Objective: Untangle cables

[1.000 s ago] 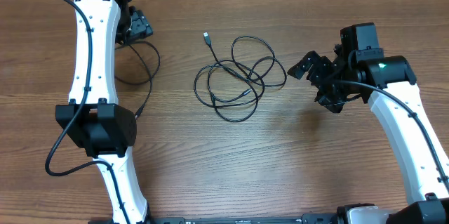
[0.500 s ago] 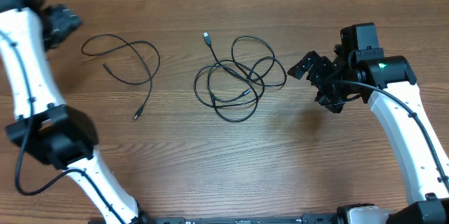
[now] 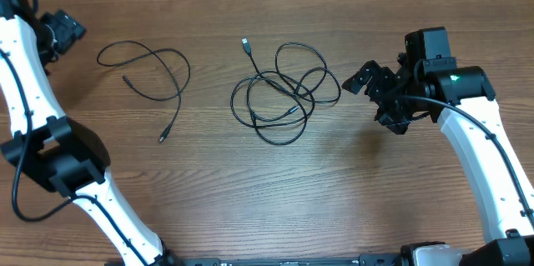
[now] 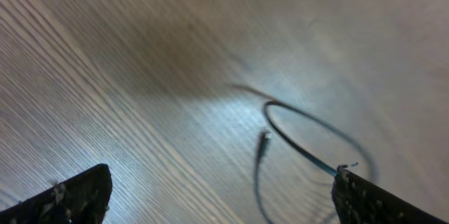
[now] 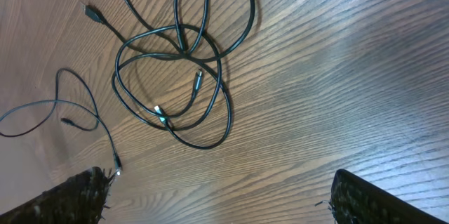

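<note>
Cables (image 3: 288, 91), thin, black and flexible with small plug ends, are shown on a brown wooden table (image 3: 275, 191). One lone cable (image 3: 187, 74) is laid apart at the left in a loose loop. The other two are knotted in a central tangle (image 5: 181, 41), with a silver-tipped plug (image 3: 246, 43) projecting from it. The left gripper (image 3: 65, 28) is spread wide and empty beyond the lone cable. The right gripper (image 3: 374, 99), equally wide and empty, is poised just beside the tangle. Separation is judged partly done. Next, one strand must be pinched and drawn clear while the other is pinned.
</note>
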